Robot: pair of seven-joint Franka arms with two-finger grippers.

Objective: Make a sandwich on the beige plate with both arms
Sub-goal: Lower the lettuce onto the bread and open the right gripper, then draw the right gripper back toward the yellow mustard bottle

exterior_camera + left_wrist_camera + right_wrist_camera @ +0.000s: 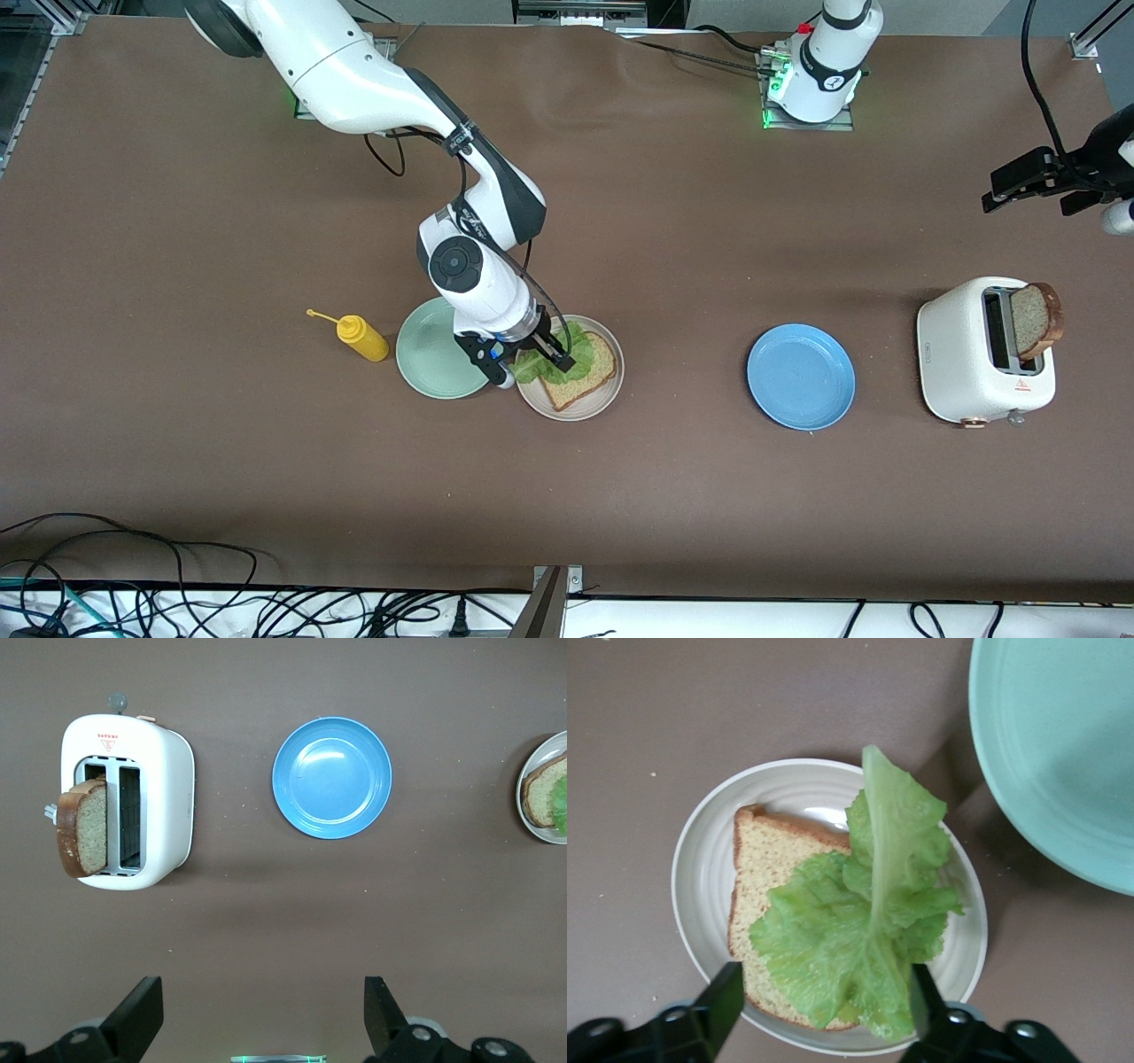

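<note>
Front: I see right end effector (pixel 523 352) low over beige plate (pixel 606 396), where bread slice (pixel 586 368) and lettuce (pixel 549 359) lie | Left wrist: left end effector (pixel 263 1019) spread wide, above worktop (pixel 266 912) near toaster (pixel 164 806) | Right wrist: fingers (pixel 726 997) apart, flanking lettuce (pixel 868 939).

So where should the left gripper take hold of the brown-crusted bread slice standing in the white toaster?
Probably by the exposed upper half of the brown-crusted bread slice, coming straight down with one finger on each flat face. It stands upright in the white toaster, its lower part hidden in the slot.
</note>
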